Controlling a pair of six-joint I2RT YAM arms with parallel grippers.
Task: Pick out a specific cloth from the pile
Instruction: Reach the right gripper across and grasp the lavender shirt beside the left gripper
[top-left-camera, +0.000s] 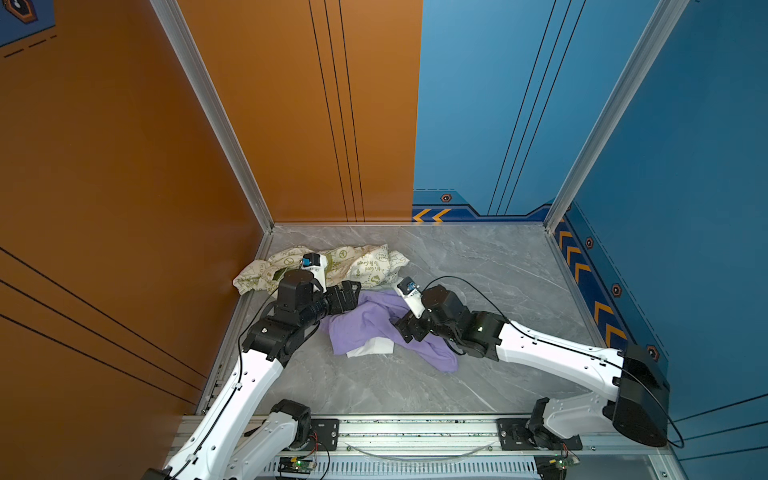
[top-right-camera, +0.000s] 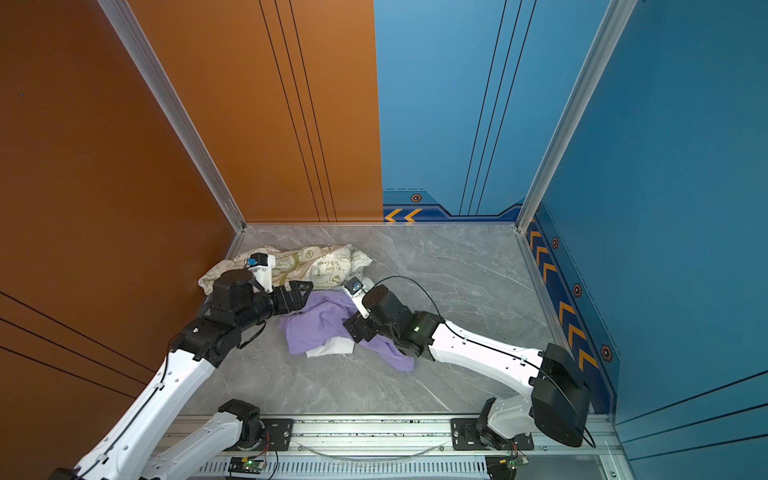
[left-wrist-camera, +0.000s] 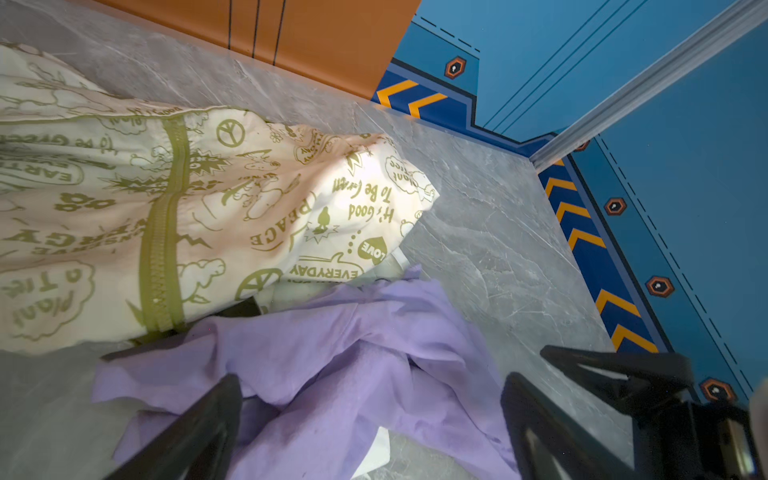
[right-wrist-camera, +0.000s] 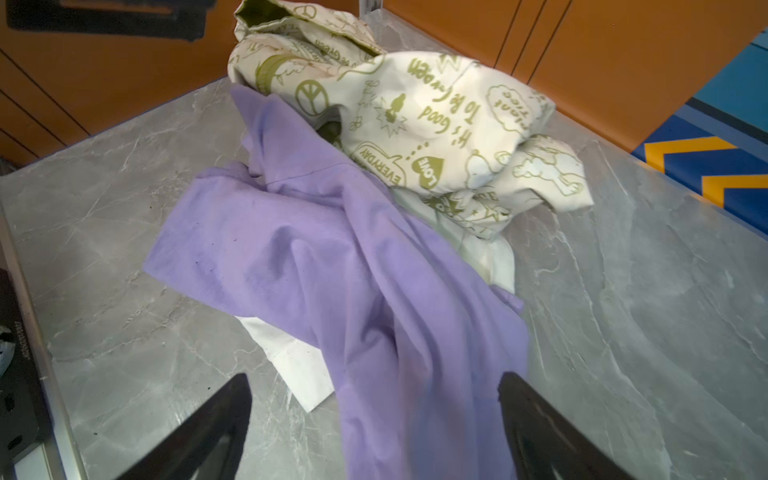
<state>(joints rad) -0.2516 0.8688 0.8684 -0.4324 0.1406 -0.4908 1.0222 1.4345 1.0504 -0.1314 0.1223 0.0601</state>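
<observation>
Between my right jaws, the cloth (right-wrist-camera: 332, 270) is soft matt lavender fabric. Beyond them the cream cloth (right-wrist-camera: 436, 124) looks crisper, smooth-woven. The surface (right-wrist-camera: 124, 249) is grey marbled stone, faintly glossy.

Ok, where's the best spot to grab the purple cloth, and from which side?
Take the purple cloth by its long tail trailing toward the front right, from above with the right hand, which is open and straddles it. There it lies on top, clear of the printed cloth, and the white cloth shows only beside it.
</observation>
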